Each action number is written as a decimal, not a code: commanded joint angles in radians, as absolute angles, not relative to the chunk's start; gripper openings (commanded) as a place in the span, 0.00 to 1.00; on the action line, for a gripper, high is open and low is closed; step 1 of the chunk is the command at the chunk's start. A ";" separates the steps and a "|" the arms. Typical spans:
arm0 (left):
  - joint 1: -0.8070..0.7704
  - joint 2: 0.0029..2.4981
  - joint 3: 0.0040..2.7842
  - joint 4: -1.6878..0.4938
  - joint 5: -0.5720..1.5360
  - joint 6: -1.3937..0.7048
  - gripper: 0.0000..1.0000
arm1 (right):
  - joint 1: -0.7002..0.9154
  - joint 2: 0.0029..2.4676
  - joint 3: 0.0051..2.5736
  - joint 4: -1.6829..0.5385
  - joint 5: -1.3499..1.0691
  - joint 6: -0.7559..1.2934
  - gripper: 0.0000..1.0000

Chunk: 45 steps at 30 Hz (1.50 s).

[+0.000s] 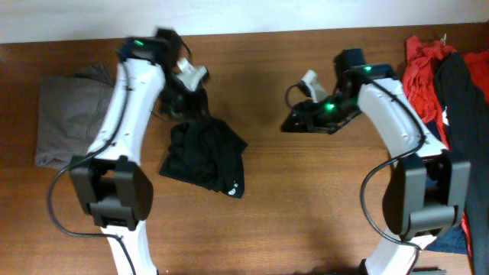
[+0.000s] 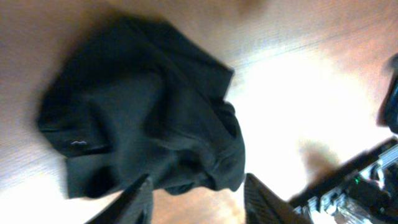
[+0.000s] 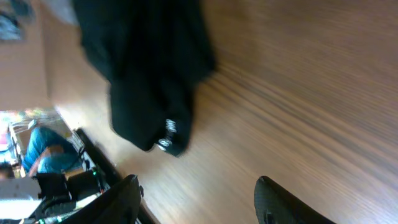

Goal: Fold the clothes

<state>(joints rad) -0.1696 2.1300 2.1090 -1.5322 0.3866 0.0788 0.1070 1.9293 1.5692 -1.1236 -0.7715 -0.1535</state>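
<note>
Not much scenery from my seat: a brown wooden table (image 1: 306, 214) fills nearly the whole overhead feed. Along the table's far edge there's a pale strip of wall (image 1: 244, 15). The light's strong enough to leave a washed-out glare patch (image 2: 292, 93) on the tabletop. Past the table's edge, the right wrist feed shows bright, blurry clutter (image 3: 31, 143) I can't make out.

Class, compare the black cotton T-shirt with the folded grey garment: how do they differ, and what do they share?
The black cotton T-shirt lies in a rumpled heap; the grey cloth garment lies flat and folded. The T-shirt shows a small white logo print; the grey garment shows none. The T-shirt sits mid-table, the grey garment at the left end. Both rest on the brown wooden table.
</note>
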 commanded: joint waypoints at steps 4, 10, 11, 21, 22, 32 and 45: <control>-0.052 2.121 2.211 -1.603 0.183 0.103 0.67 | 0.389 1.924 1.582 -0.894 -0.733 -0.123 0.74; 0.008 2.128 2.025 -1.534 0.213 0.107 0.68 | 0.602 2.013 1.582 -0.770 -0.253 0.107 0.76; 0.008 2.128 1.979 -1.504 0.218 0.107 0.68 | 0.614 2.032 1.580 -0.773 -0.200 0.139 0.74; 0.007 2.128 1.668 -1.214 0.363 0.106 0.67 | 0.573 2.012 1.615 -0.856 -0.171 0.130 0.08; 0.007 2.128 1.659 -1.205 0.368 0.106 0.67 | 0.549 1.990 1.616 -0.880 -0.170 0.108 0.09; -0.064 2.128 1.631 -1.172 0.482 0.106 0.59 | 0.373 1.922 1.616 -1.053 -0.341 -0.043 0.47; -0.067 2.128 1.631 -1.115 0.469 0.106 0.56 | 0.631 1.963 1.614 -0.872 -0.292 0.010 0.56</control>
<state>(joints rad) -0.0917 2.1265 1.6398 -1.1130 0.4644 0.0902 0.5705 1.9221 1.6016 -0.9184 -0.3267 -0.0269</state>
